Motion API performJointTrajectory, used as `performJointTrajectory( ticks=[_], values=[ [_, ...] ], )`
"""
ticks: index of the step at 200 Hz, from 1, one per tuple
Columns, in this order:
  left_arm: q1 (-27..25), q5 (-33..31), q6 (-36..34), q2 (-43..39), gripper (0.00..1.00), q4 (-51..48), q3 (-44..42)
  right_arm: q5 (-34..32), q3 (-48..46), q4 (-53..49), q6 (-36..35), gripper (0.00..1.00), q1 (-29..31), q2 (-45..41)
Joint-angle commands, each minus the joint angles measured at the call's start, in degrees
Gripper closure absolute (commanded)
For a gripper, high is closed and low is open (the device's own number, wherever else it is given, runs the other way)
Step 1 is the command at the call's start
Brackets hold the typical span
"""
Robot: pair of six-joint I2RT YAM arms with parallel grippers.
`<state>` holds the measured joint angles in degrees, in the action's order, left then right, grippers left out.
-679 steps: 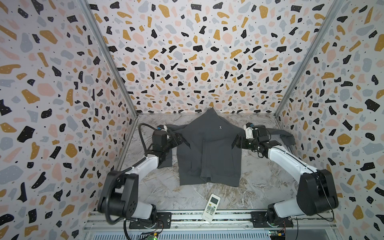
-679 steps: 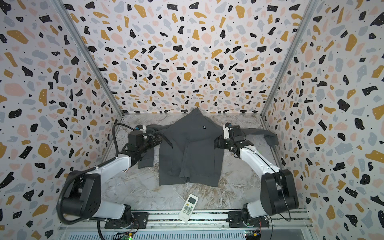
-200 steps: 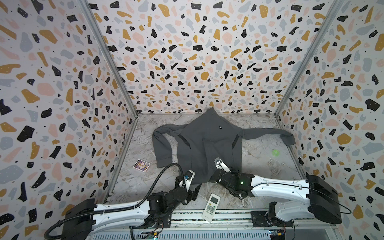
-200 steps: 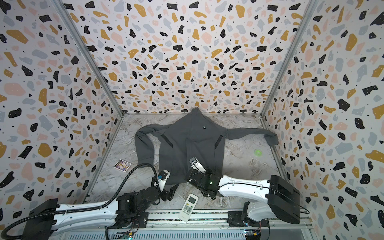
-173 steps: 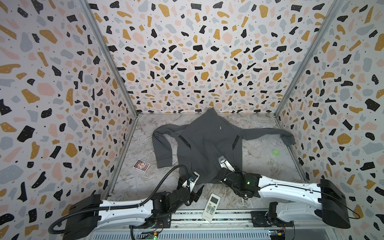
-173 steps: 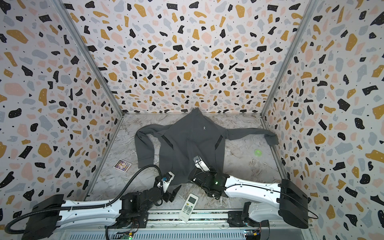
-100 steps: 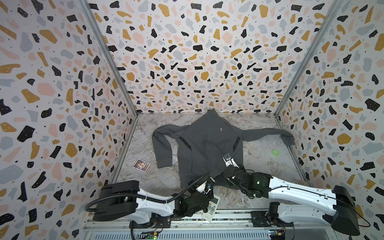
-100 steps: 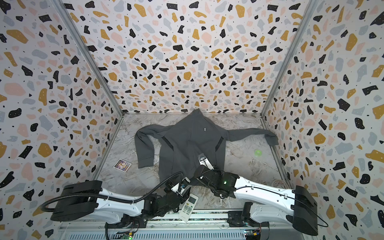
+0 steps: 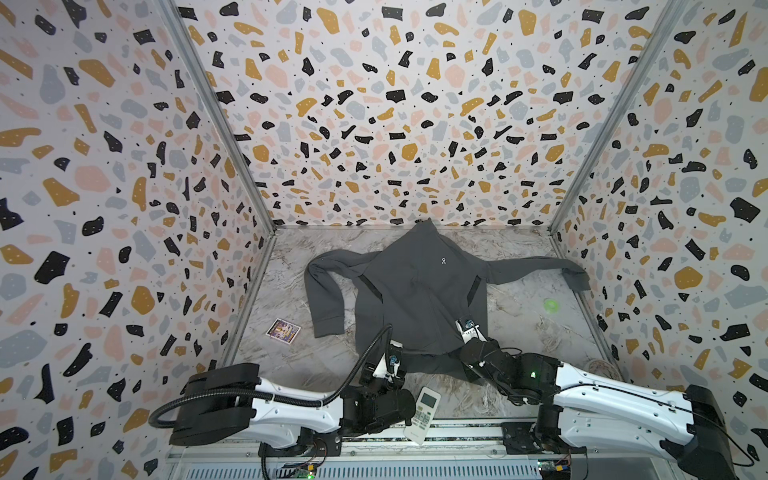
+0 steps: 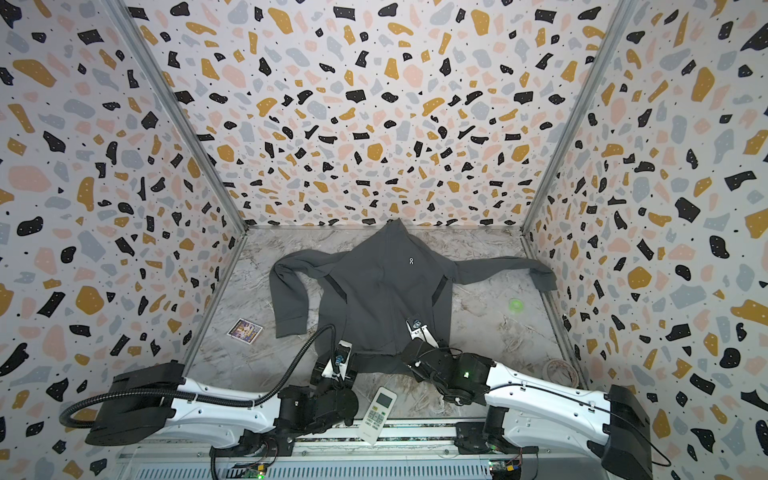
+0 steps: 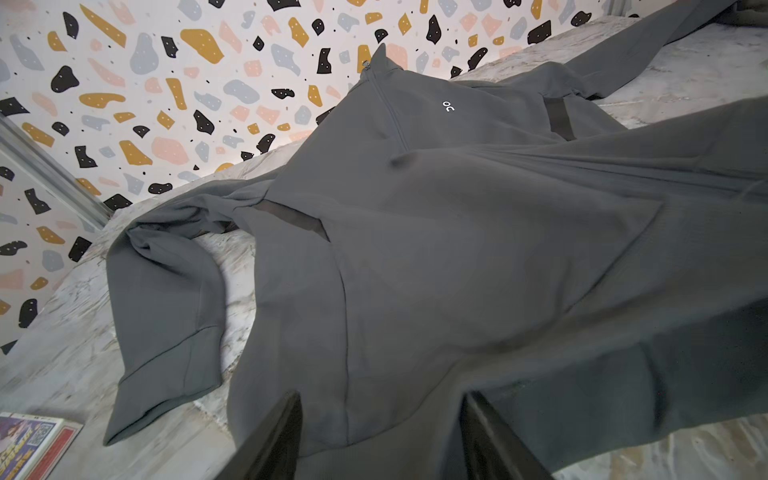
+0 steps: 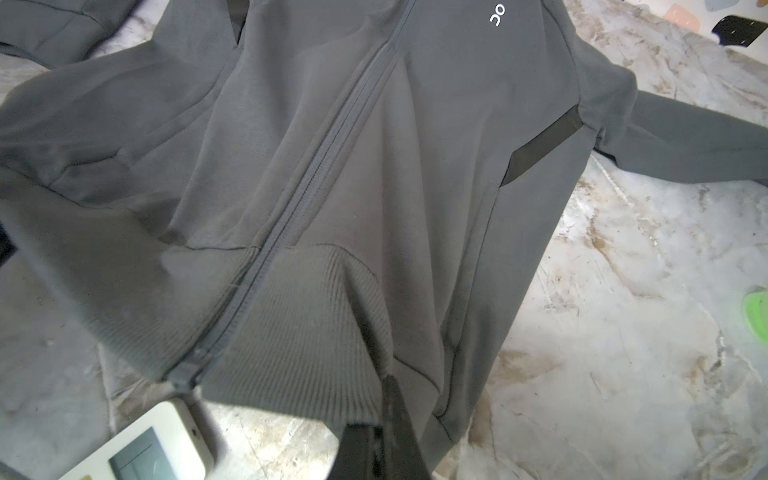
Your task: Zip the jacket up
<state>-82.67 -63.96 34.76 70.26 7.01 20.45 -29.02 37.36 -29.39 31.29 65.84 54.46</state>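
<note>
low in the middle of both top views, the jacket (image 9: 415,299) lies on the bench (image 9: 519,332), front hem lifted, zip closed. the left gripper (image 11: 382,397) is spread around its bottom edge; the right gripper (image 12: 390,384) is pressed together, pinching that edge.

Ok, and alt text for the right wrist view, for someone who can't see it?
The right end effector, shut, pinches the ribbed hem of a dark grey jacket lying front-up on a marbled table, its front zip closed along the visible length. A white remote lies just beyond the hem.
</note>
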Motion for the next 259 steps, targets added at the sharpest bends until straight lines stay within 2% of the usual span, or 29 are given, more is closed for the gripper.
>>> performJointTrajectory(
  ticks=[1,17,29,51,65,74,89,132,164,192,212,216,222,225,238,259],
  values=[
    [-0.21,0.09,2.07,-0.54,0.4,2.43,-2.92,1.57,-1.28,-1.53,2.83,1.0,-0.13,-2.78],
    [-0.21,2.06,-0.48,1.07,0.4,6.94,-3.81,3.46,-2.68,-0.03,3.12,1.0,-0.19,-4.05],
    [-0.21,3.69,-1.72,3.07,0.44,10.87,-4.1,4.77,-3.57,0.75,3.72,1.0,-0.15,-4.81],
    [-0.21,6.11,-2.7,6.95,0.59,14.27,-3.76,6.06,-4.52,0.83,5.04,1.0,-0.14,-6.28],
    [-0.21,7.64,-3.63,8.49,0.65,16.41,-3.78,6.44,-4.76,0.89,5.43,1.0,-0.19,-7.16],
    [-0.21,7.76,-3.24,9.0,0.74,16.34,-3.51,6.51,-4.67,0.6,5.75,1.0,-0.19,-7.51],
    [-0.16,5.36,-1.3,8.67,1.0,12.91,-2.77,6.77,-4.58,0.29,6.11,1.0,-0.18,-7.61],
    [-0.21,-1.81,6.21,-0.29,1.0,-2.13,-0.96,8.36,-3.96,-1.34,7.17,1.0,-0.12,-5.74],
    [-0.21,-7.36,19.47,-9.79,1.0,-15.52,-1.05,12.46,-6.21,-0.74,10.53,1.0,0.28,-4.48],
    [-0.21,-6.82,30.03,-14.8,1.0,-23.16,-2.31,15.76,-12.29,4.87,16.44,1.0,2.8,-1.63],
    [-0.21,-4.52,36.55,-15.94,1.0,-27.86,-2.39,17.89,-14.55,6.99,19.68,0.85,3.76,1.21],
    [-0.21,-4.12,38.25,-16.15,0.92,-29.36,-2.15,18.35,-14.75,7.3,19.9,0.84,3.85,1.74],
    [-0.21,-3.34,40.56,-16.39,0.7,-31.6,-1.64,18.91,-14.86,7.21,20.11,0.78,3.85,2.17],
    [-0.21,-3.08,41.61,-16.46,0.65,-32.49,-1.38,19.11,-14.74,6.98,20.33,0.74,3.93,2.27],
    [-0.21,-1.55,45.38,-17.38,0.61,-37.92,0.4,20.01,-13.63,5.22,20.78,0.59,3.99,1.83],
    [-0.21,0.69,49.67,-19.66,0.55,-44.61,4.0,20.97,-11.85,2.76,21.5,0.48,3.96,-2.79]
  ],
)
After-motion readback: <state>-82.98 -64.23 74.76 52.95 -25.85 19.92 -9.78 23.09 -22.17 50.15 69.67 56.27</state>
